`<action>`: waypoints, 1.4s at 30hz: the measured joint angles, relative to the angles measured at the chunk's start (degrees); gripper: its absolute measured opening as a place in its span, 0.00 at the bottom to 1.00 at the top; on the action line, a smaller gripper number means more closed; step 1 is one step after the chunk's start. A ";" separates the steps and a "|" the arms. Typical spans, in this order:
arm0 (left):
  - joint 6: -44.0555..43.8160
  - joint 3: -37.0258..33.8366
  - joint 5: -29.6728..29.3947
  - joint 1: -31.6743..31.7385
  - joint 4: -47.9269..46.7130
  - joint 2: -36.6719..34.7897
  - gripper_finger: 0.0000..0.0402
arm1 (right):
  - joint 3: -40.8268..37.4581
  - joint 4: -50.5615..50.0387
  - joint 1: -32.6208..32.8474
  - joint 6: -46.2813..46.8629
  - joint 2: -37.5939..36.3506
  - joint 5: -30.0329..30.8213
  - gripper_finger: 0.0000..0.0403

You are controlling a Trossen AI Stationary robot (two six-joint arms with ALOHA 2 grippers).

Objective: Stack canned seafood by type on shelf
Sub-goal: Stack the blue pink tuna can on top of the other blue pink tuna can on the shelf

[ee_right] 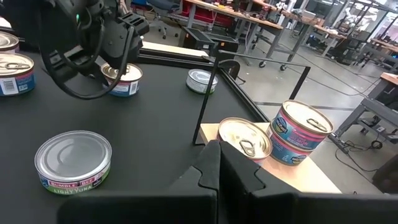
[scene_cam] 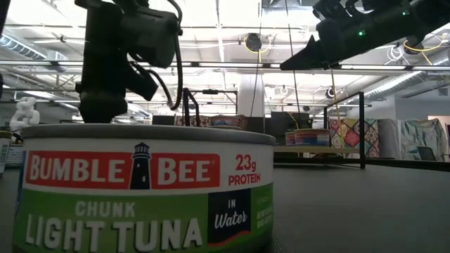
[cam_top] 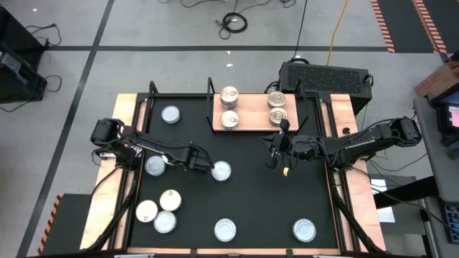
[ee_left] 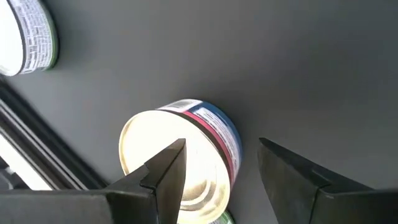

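**Left gripper above a tin, near the shelf**

The left gripper (cam_top: 209,168) hangs open over a blue-labelled tin (cam_top: 221,170) (fingers straddling it, contact unclear) in front of the shelf (cam_top: 252,112). The right gripper (cam_top: 274,158), fingers together, waits near the shelf's front right corner.

In the high view, the light-wood rectangular shelf board (cam_top: 251,111) sits at upper centre of the large black tabletop mat (cam_top: 251,193). Two stacks of small round flat tins stand on it: one pair at its left end (cam_top: 229,107), another at its right end (cam_top: 277,107). A lone tin (cam_top: 171,115) lies upper left, one at centre (cam_top: 221,170), one at middle left, three cluster lower left (cam_top: 159,211), and two lie along the bottom edge (cam_top: 225,229).
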 joint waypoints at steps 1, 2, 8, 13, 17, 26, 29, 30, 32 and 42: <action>-0.77 0.00 -0.10 0.00 -0.14 0.28 0.49 | 0.00 -0.03 -0.01 0.00 0.00 0.00 0.00; -1.40 0.00 -0.25 0.00 -0.32 0.54 0.49 | 0.00 -0.14 0.01 0.00 0.00 0.00 0.00; -5.36 -1.05 -0.46 -0.57 -0.56 2.29 0.49 | 0.00 -0.48 -0.15 0.00 0.00 0.01 0.00; -6.63 -2.25 -0.72 -1.14 -0.41 3.61 0.49 | 0.00 -0.47 -0.14 0.09 0.00 0.01 0.00; -6.71 -2.29 -1.22 -1.42 -0.45 3.77 0.47 | 0.00 -0.46 -0.12 0.27 0.00 0.01 0.00; -5.06 -2.34 -1.05 -1.75 -0.94 3.77 0.26 | 0.00 -0.42 -0.12 1.75 0.00 0.01 0.00; -4.66 -2.28 -0.71 -1.85 -1.33 3.72 0.16 | 0.00 -0.42 -0.12 1.75 0.00 0.01 0.00; -4.04 -2.20 -0.54 -1.96 -1.53 3.70 0.12 | 0.00 -0.41 -0.12 1.75 0.00 0.01 0.00; -3.81 -1.59 -0.25 -2.31 -2.22 3.70 0.05 | -0.01 -0.41 -0.08 1.74 0.00 0.01 0.00; 1.17 4.17 1.47 -3.21 -6.25 3.99 0.00 | 0.00 -0.39 -0.10 1.64 0.00 0.03 0.00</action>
